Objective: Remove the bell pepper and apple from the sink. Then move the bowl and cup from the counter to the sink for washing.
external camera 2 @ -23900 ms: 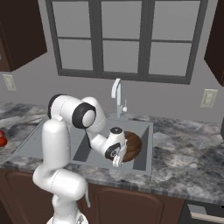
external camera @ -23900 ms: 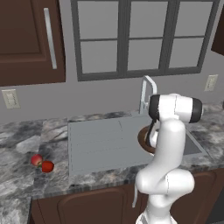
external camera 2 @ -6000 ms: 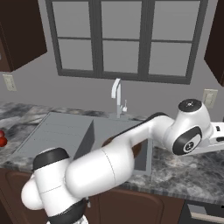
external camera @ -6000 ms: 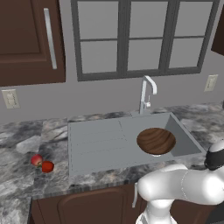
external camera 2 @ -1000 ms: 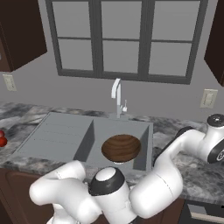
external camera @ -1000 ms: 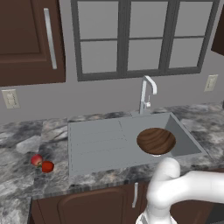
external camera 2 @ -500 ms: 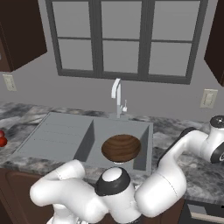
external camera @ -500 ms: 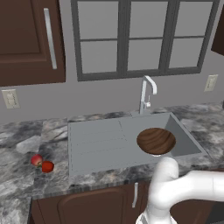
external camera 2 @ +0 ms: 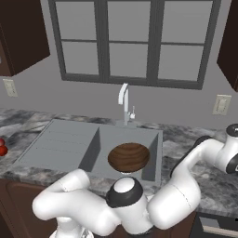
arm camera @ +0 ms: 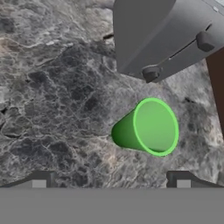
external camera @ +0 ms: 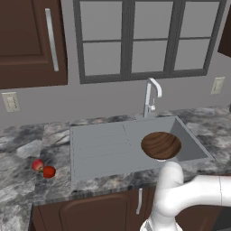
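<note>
Gripper [arm camera: 111, 179] spread wide above the green cup [arm camera: 146, 127], nothing held yet

Your two finger tips [arm camera: 40, 178] stand far apart at the bottom of the hand view, with the cup between and just beyond them on the dark marbled counter [arm camera: 52, 96], close under a grey appliance [arm camera: 162, 35]. Treat the cup as light, stiff and probably slick: a smooth, handleless tumbler that narrows toward its base, so it could squirt out of a loose pinch. Take it across the wall around mid-height, or one finger inside the rim and one outside, and close gently. The bowl [external camera: 161, 145] already sits in the sink [external camera: 103, 146], while the bell pepper [external camera: 49, 172] and apple [external camera: 38, 165] lie touching on the counter to the sink's left
</note>
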Controlling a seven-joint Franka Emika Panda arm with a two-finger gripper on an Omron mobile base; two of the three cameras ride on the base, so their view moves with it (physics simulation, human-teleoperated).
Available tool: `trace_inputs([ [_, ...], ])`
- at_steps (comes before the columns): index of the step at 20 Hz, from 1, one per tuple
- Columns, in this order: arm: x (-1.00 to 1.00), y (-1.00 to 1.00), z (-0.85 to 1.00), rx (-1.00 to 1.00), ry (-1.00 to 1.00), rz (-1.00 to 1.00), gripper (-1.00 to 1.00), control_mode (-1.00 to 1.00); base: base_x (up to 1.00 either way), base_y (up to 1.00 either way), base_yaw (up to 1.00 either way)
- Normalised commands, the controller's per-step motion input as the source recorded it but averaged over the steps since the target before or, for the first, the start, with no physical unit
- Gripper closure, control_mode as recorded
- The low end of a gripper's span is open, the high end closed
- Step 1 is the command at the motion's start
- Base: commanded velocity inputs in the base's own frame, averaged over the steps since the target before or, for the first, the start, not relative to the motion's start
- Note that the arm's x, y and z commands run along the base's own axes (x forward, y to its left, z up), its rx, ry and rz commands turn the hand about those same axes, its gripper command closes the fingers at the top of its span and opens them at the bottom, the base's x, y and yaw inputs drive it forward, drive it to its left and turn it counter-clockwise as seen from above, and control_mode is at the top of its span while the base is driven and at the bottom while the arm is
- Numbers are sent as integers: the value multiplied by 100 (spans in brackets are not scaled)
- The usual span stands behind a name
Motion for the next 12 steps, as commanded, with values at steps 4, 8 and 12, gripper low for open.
trace_inputs([
  [4,7,-9,-11,0,2,0,-100,-100,0,0,0],
  [8,7,-7,-10,0,3,0,-100,-100,0,0,0],
  [12,9,-8,-10,0,1,0,-100,-100,0,0,0],
])
